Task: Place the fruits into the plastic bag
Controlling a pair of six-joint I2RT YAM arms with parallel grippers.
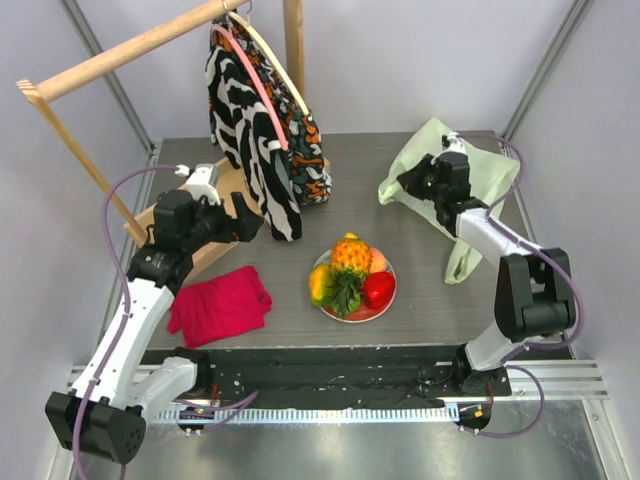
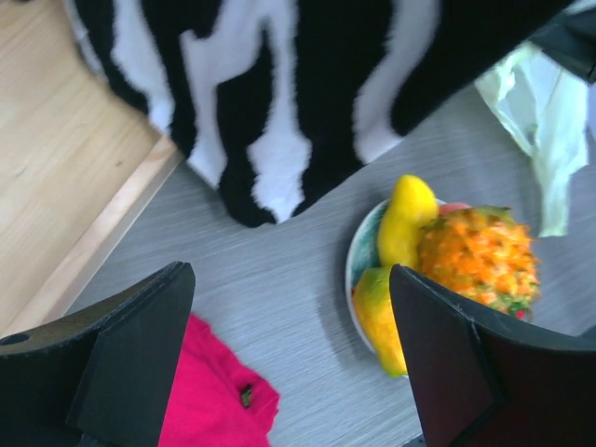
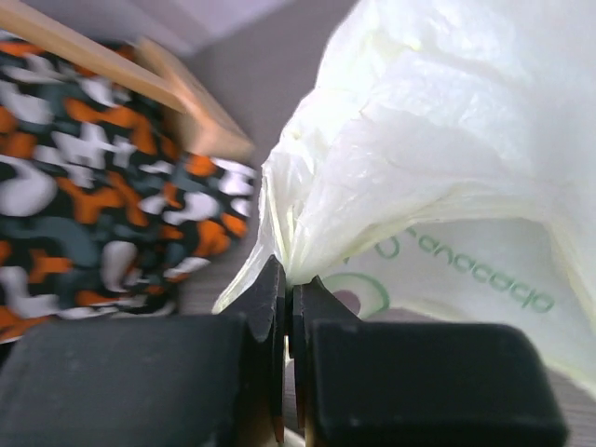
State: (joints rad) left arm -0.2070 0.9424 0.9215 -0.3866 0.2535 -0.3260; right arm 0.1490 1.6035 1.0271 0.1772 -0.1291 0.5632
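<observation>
Right end effector (image 3: pixel 289 291) pinches plastic bag (image 3: pixel 447 140); green lettering (image 3: pixel 484 272) unreadable.

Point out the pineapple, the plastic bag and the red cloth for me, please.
pineapple (image 1: pixel 351 255): top external view, orange body.
plastic bag (image 3: pixel 438 158): right wrist view, crinkled upper film.
red cloth (image 1: pixel 220 305): top external view, middle of fold.

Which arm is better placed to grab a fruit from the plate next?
Left, probably. The left pincer is open and faces the plate holding the pineapple and mangoes. The right pincer is shut on the plastic bag's edge.
</observation>
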